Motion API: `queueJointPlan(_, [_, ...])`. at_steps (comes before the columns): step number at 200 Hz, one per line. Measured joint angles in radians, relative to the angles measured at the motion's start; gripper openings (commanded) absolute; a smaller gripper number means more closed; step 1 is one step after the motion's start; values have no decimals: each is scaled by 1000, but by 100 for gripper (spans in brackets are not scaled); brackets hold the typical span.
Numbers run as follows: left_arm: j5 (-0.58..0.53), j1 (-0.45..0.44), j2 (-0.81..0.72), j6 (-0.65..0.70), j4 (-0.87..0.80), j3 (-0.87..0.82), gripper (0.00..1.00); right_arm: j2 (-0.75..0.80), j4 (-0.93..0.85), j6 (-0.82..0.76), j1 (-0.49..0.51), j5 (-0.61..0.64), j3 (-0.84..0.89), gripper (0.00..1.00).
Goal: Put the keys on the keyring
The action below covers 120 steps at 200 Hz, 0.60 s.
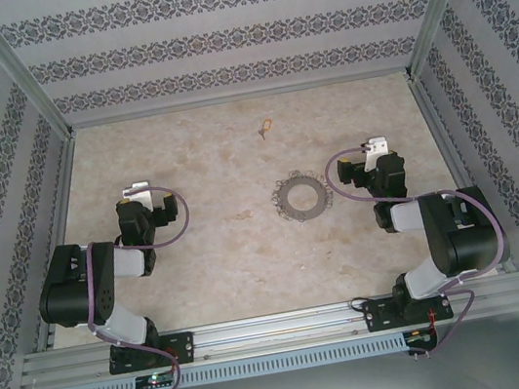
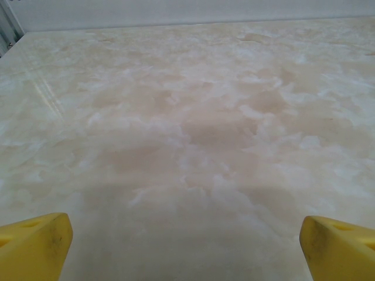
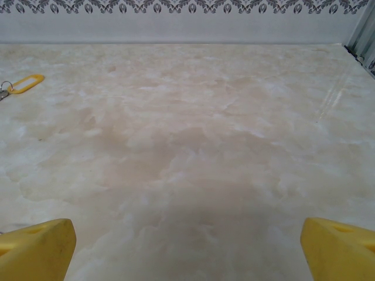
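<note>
Both wide open, left hand and right hand flank the keyring, with the key farther back.

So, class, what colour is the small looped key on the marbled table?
Yellow-orange; the small looped key shows best in the right wrist view.

Top cam's up high at the near edge, looking down on the whole table. Wrist cams skim low over it, both facing the back wall.
</note>
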<state>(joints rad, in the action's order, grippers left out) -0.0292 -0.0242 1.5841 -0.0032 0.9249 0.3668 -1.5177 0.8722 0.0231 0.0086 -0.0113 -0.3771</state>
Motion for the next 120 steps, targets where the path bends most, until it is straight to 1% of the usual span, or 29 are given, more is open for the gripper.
queueJointPlan(91, [13, 0, 0, 3, 0, 0, 100, 1, 0, 0, 0, 0, 0, 98])
queueJointPlan(120, [26, 0, -14, 6, -7, 0, 100, 74, -53, 4, 0, 5, 0, 98])
